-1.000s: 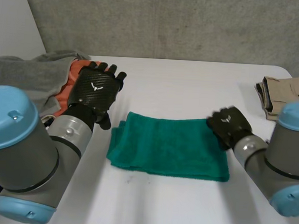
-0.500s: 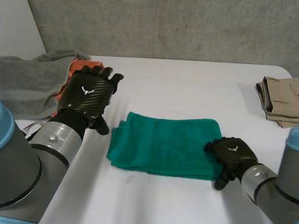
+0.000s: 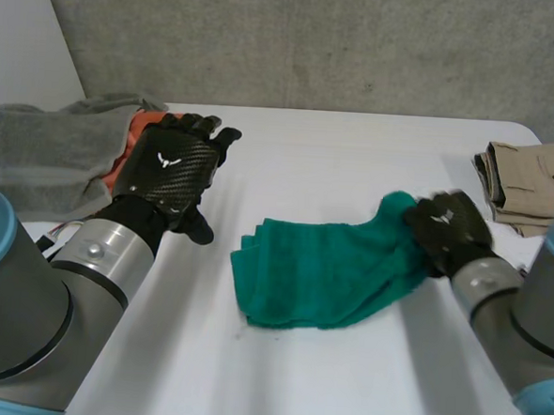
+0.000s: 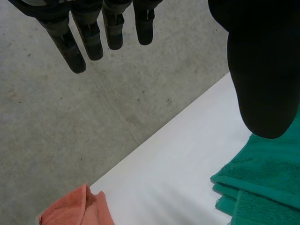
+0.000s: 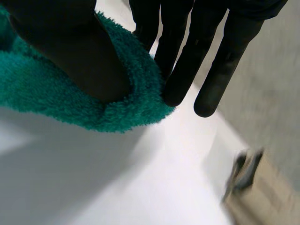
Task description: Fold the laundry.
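1. The green towel (image 3: 320, 271) is on the white bench (image 3: 355, 156), roughly in the middle. It's folded over on itself and pretty rumpled, and you can see the stacked layers on the end nearer the left hand.
2. The right hand (image 3: 445, 232) has the towel's other end. In the right wrist view the thumb is pressed on top of the terry and the straight fingers (image 5: 185, 65) sit on the other side, so it's pinching the towel. That end is raised off the bench and the rest lies on it.
3. The left hand (image 3: 171, 173) hangs above the bench beside the towel, not touching it. Its fingers (image 4: 77, 47) are straight and spread, holding nothing.
4. Past the left hand there's a heap of grey cloth (image 3: 45, 146) with an orange cloth (image 3: 134, 133) against it.
5. A folded khaki garment (image 3: 533, 181) sits at the bench's right edge, apart from the towel.
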Action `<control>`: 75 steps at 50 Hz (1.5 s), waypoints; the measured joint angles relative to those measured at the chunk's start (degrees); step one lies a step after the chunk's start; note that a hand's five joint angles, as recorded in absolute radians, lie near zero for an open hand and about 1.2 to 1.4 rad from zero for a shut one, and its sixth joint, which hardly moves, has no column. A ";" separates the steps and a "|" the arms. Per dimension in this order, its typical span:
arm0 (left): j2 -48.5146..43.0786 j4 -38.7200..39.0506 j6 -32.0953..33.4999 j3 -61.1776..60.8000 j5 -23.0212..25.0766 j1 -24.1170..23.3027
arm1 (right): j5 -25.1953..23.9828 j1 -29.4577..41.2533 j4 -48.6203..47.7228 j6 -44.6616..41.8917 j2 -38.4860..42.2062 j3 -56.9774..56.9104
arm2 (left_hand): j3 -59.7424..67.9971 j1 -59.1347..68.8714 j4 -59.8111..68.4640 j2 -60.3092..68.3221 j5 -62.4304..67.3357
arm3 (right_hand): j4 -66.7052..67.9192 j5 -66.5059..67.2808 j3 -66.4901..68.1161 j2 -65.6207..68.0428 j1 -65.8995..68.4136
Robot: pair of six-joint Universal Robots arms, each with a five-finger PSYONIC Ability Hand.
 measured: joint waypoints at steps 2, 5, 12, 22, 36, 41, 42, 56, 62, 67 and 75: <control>0.38 0.00 0.00 -0.07 -0.04 0.03 | -0.11 4.73 0.14 -2.76 0.63 -3.18 | 0.00 0.00 0.00 0.00 0.00 | 0.00 0.23 0.01 0.00 0.00; 0.68 -0.01 -0.03 -0.16 -0.08 0.08 | -0.54 10.30 0.08 -4.95 2.97 -6.68 | 0.00 0.00 0.00 0.00 0.00 | 0.02 0.38 0.24 0.00 0.00; 0.84 0.00 -0.03 -0.27 -0.22 0.34 | -3.34 22.60 0.09 -7.74 12.20 -13.98 | 0.00 0.00 0.00 0.00 0.00 | -5.09 -3.05 -5.00 -3.50 -0.27; -0.67 0.22 -0.03 3.51 -0.38 0.58 | -2.02 22.95 0.62 4.42 11.39 -15.08 | 0.00 0.00 0.00 0.00 0.00 | -55.42 -52.89 -55.19 -52.55 -47.35; -17.16 -6.01 -9.67 22.78 -1.01 -8.39 | -2.39 3.55 13.87 34.37 -0.16 -12.86 | 0.00 0.00 0.00 0.00 0.00 | -56.49 -53.22 -56.14 -52.72 -47.38; -24.85 -12.14 -12.98 28.70 -3.64 -10.18 | -7.23 1.91 19.03 35.69 4.37 -15.24 | 0.00 0.00 0.00 0.00 0.00 | -56.49 -53.22 -56.13 -52.72 -47.38; -27.50 -14.67 -13.66 30.52 -5.93 -10.56 | -9.70 1.87 20.39 35.64 6.86 -16.44 | 0.00 0.00 0.00 0.00 0.00 | -56.49 -53.22 -56.13 -52.72 -47.38; -33.24 -22.63 -10.95 29.44 -17.97 -11.62 | -13.62 5.64 21.00 31.97 20.80 -23.72 | 0.00 0.21 0.04 0.07 0.00 | -56.49 -53.22 -56.14 -52.72 -47.38; -32.86 -22.04 -4.46 27.56 -17.58 -11.49 | -7.74 7.36 21.01 23.98 22.41 -25.19 | 0.00 0.21 0.04 0.06 0.00 | -56.49 -53.22 -56.14 -52.72 -47.38; -31.70 -21.63 -1.32 28.31 -17.28 -11.58 | -4.53 8.51 20.50 17.87 20.97 -24.63 | 0.00 0.19 0.00 0.00 0.00 | -56.49 -53.23 -56.13 -52.72 -47.38; -24.24 -21.46 -0.67 30.55 -13.96 -11.47 | -3.21 10.46 14.47 14.84 11.23 -17.61 | 0.00 0.07 0.00 0.00 0.00 | -56.49 -53.35 -56.13 -52.72 -47.38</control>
